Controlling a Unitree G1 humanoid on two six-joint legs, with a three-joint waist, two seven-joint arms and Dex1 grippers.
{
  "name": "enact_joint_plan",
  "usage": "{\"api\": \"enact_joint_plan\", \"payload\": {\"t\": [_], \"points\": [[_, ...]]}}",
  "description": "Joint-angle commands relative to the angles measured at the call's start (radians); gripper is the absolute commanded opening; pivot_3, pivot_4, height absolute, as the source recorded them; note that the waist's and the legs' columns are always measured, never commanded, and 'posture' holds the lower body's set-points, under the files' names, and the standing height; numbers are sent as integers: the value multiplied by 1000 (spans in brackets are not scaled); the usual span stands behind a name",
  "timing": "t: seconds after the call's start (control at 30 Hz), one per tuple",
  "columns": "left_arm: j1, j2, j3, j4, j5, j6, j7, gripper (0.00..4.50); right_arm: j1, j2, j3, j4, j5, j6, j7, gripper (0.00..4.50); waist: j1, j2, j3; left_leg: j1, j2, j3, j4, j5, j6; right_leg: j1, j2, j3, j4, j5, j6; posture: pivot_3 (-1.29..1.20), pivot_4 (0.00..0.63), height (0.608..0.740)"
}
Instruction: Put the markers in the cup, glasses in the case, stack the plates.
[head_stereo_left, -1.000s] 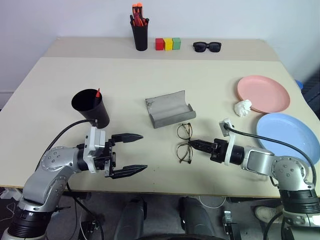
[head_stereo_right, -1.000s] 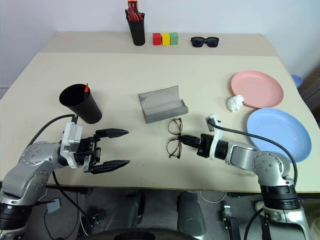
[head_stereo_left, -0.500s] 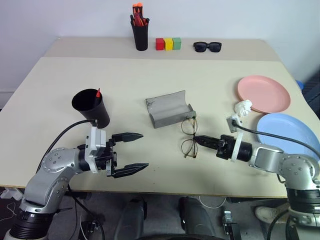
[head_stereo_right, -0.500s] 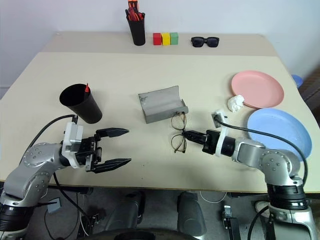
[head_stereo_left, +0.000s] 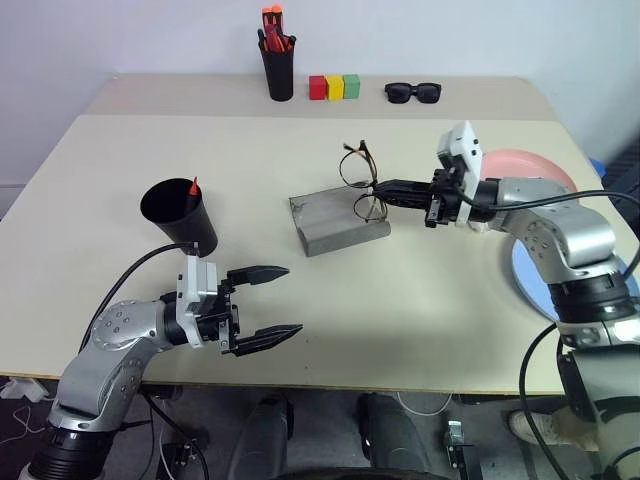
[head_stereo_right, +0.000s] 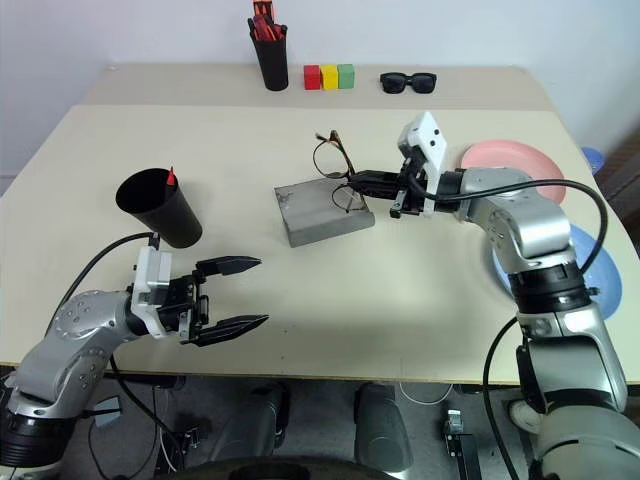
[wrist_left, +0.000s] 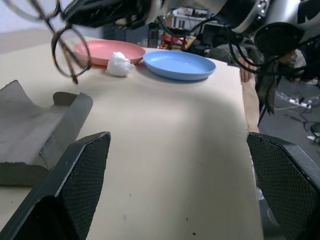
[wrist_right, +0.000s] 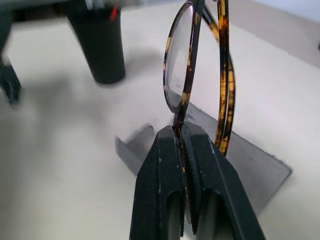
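Head view: the right hand (head_stereo_left: 383, 188), clamped on the glasses (head_stereo_left: 358, 180), holds them above the case (head_stereo_left: 338, 224) (lying open on the counter (head_stereo_left: 420, 300)). Left wrist view: left hand (wrist_left: 177, 187) fingers spread, nothing between them, near the case.

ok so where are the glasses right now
The glasses are pinched in the right gripper, held in the air over the open grey case at mid-table.
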Motion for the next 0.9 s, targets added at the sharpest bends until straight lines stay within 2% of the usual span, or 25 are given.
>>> {"api": "enact_joint_plan", "payload": {"t": [0.03, 0.2, 0.4, 0.57, 0.9], "points": [[25, -3, 15, -60, -1, -22, 20, 4500, -67, 60, 46, 161, -139, -218, 73, 46, -4, 0, 0, 0, 0, 0, 0, 0, 0, 0, 0, 0, 0, 0, 0, 0, 150, 740], [60, 0, 31, -89, -1, -24, 47, 4500, -155, 140, 83, 371, -266, -423, 134, 46, -3, 1, 0, 0, 0, 0, -1, 0, 0, -1, 0, 0, 1, 0, 0, 0, 150, 740], [96, 3, 40, -115, -1, -32, 69, 4500, -258, 206, 76, 548, -337, -562, 188, 46, -5, 1, 0, 0, 0, 0, -1, 1, -1, -1, 0, 0, 1, 0, 0, 0, 150, 740], [111, 3, 41, -123, 3, -40, 82, 4500, -297, 214, 83, 612, -389, -654, 229, 46, -1, 1, 0, 0, 0, 0, -1, 1, -1, -1, 0, 0, 1, 0, 0, 0, 150, 740], [109, 2, 32, -116, 4, -47, 80, 4500, -346, 199, 87, 624, -459, -659, 287, 46, -16, 1, 1, 1, 0, 0, -2, 1, -2, -1, 0, 0, 2, 1, 0, 0, 150, 740]]}}
